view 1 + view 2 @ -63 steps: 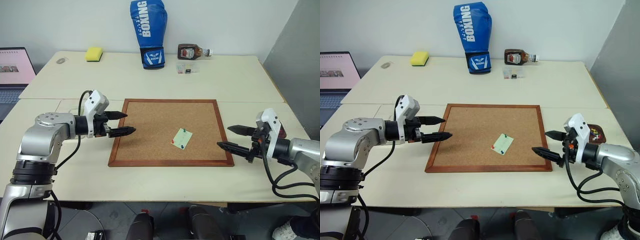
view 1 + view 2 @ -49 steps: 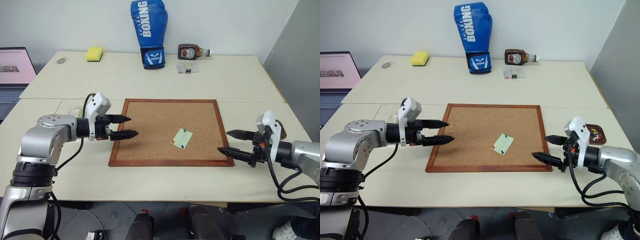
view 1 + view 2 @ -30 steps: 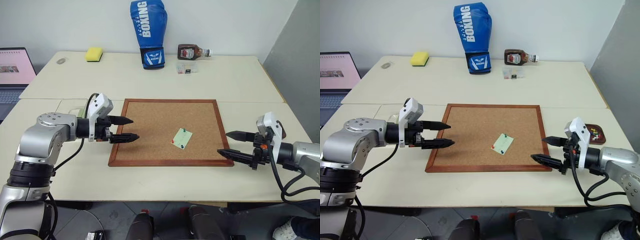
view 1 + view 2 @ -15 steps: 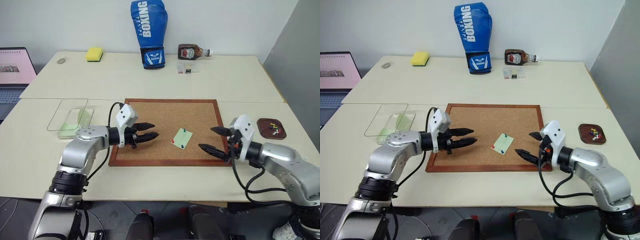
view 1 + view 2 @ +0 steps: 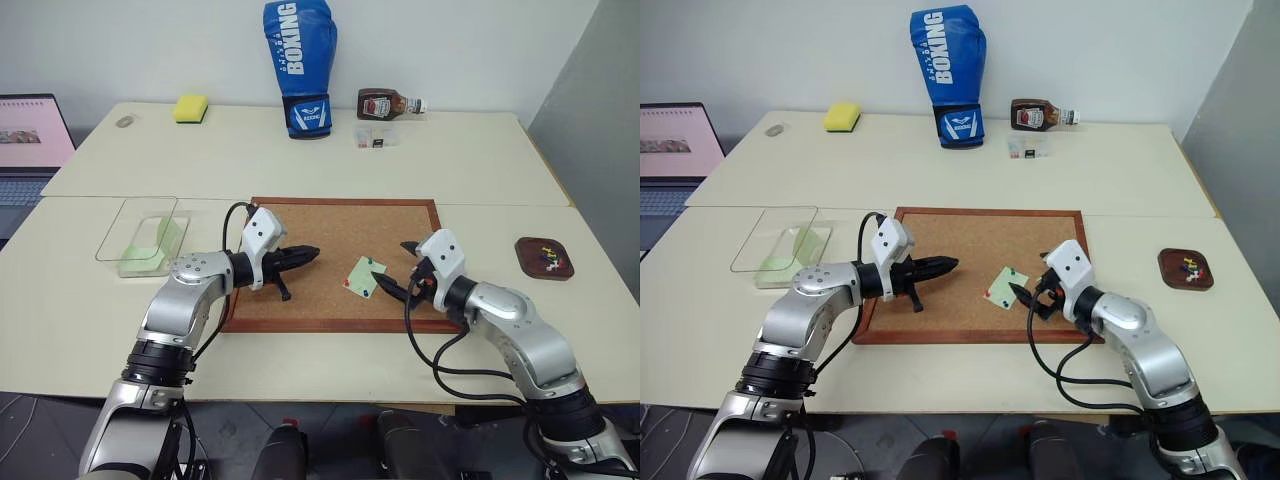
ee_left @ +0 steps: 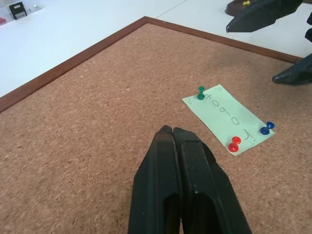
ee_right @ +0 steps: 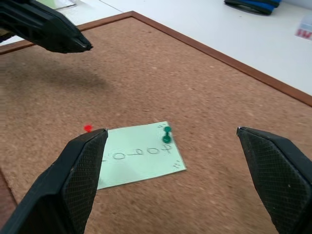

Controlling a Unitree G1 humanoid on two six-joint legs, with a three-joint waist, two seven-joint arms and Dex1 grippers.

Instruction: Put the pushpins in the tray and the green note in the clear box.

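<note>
Desk (image 5: 420,160): smooth cream laminate, two slabs butted along a seam. Cork board (image 5: 330,235): large rectangle, grainy tan cork in a reddish wood frame, lying flat at the desk's centre.

Boxing glove (image 5: 300,62): blue, padded, glossy, standing upright at the far edge. Beside it a brown sauce bottle (image 5: 388,103) lies on its side; a yellow sponge (image 5: 188,107) sits further to the left.

Clear box (image 5: 140,235): transparent plastic, low walls, rectangular, on the desk just left of the board, with pale-green paper inside. Tray (image 5: 543,257): dark reddish-brown shallow dish with rounded corners, right of the board, holding small coloured pins.

Green note (image 6: 229,117): pale-green paper, flat on the cork right of centre, handwriting on it. Pushpins — a green one (image 6: 201,92) at one corner, a red one (image 6: 234,144) and a blue one (image 6: 266,128) at the opposite end — stand in the note.

Left gripper (image 5: 305,254): black tapered fingers pressed together, nothing between them, over the cork left of the note. Right gripper (image 7: 170,161): textured black fingers spread wide, low over the board at the note's right side — the note lies between them in the right wrist view.
</note>
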